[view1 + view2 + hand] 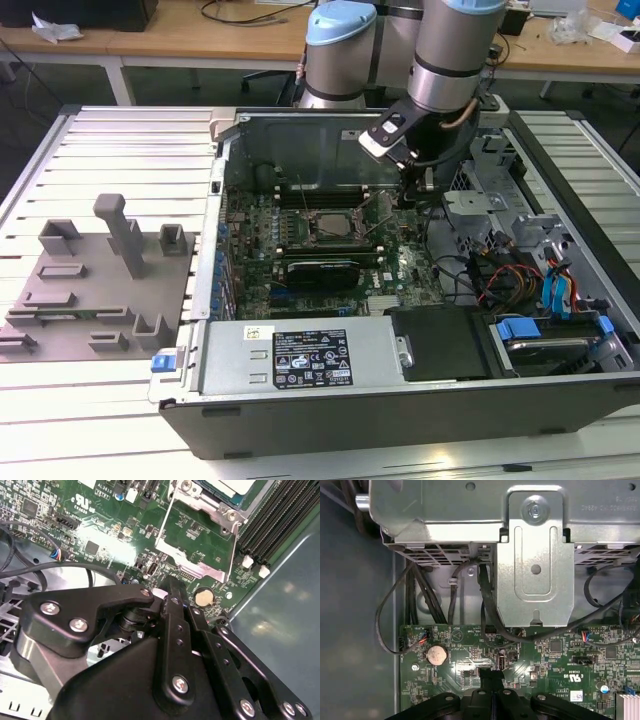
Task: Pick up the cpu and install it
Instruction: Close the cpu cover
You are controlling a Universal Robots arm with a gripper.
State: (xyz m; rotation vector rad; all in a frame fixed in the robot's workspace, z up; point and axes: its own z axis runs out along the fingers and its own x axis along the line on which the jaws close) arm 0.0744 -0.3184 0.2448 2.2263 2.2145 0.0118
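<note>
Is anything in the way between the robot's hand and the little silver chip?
Yes. The open metal frame sits between the hand and the cpu in the second wrist view.

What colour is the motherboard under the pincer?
The motherboard is green, dotted with dark chips; the first wrist view shows it best.

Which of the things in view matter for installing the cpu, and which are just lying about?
Job: cpu, at the socket frame; open load plate; gripper, over the motherboard.
Lying about: grey plastic blocks; coin battery; black cables; drive cage.
</note>
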